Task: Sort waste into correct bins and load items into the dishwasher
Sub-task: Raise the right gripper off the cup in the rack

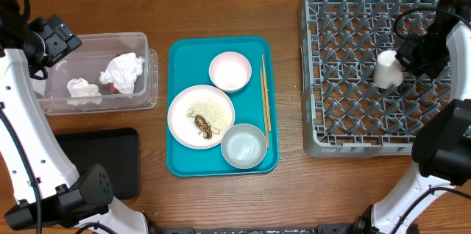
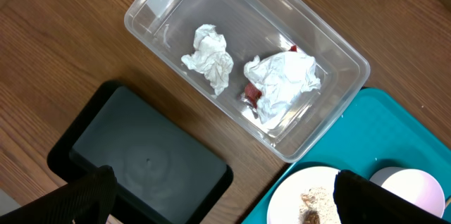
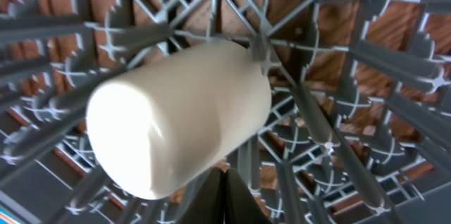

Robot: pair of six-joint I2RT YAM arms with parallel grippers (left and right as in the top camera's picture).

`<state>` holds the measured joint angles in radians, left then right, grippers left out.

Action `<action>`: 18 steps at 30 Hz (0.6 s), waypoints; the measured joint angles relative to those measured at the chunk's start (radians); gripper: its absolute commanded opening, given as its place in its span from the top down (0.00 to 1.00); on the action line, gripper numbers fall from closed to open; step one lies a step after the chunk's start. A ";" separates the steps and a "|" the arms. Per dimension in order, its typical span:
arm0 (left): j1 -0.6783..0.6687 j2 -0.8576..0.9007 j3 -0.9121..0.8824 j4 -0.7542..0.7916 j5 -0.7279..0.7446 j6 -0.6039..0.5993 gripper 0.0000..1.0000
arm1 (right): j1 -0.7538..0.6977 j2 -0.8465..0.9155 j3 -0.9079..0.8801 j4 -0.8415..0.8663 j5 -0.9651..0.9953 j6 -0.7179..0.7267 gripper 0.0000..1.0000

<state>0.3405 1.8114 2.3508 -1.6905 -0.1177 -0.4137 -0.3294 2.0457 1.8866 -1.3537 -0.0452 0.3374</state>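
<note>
The clear tub (image 1: pixel 143 72) holds two crumpled tissues (image 2: pixel 208 56) (image 2: pixel 285 79) and a red wrapper (image 2: pixel 252 94) under the larger one. The black tray (image 1: pixel 103 162) lies in front of it. The plate (image 1: pixel 184 109) carries rice and a brown scrap (image 1: pixel 204 126). The pink bowl (image 1: pixel 230 71), whitish bowl (image 1: pixel 243 146) and chopsticks (image 1: pixel 265 101) lie on the teal tray. The white cup (image 1: pixel 388 69) rests on the pegs of the grey dish rack (image 1: pixel 346 127). My left gripper (image 2: pixel 225 203) is open and empty above the tub's far left corner. My right gripper (image 3: pixel 225 189) is shut and empty beside the cup (image 3: pixel 180 115).
The teal tray (image 1: pixel 180 164) sits mid-table between the tub and the rack. The rack's raised walls and upright pegs surround my right gripper (image 1: pixel 405 56). My left gripper (image 1: pixel 62 39) hovers at the tub's far left corner. Bare wooden table shows along the front.
</note>
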 measured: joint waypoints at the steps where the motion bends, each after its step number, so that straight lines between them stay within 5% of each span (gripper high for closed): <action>1: 0.000 0.000 0.000 0.000 0.000 0.000 0.00 | 0.003 -0.006 0.000 0.013 -0.003 0.002 0.96; 18: 0.000 0.000 0.000 0.000 0.000 0.000 0.00 | 0.051 -0.005 0.023 0.071 -0.060 -0.024 0.96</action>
<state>0.3405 1.8114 2.3508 -1.6905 -0.1177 -0.4137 -0.2779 2.0403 1.9095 -1.2823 -0.1051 0.3138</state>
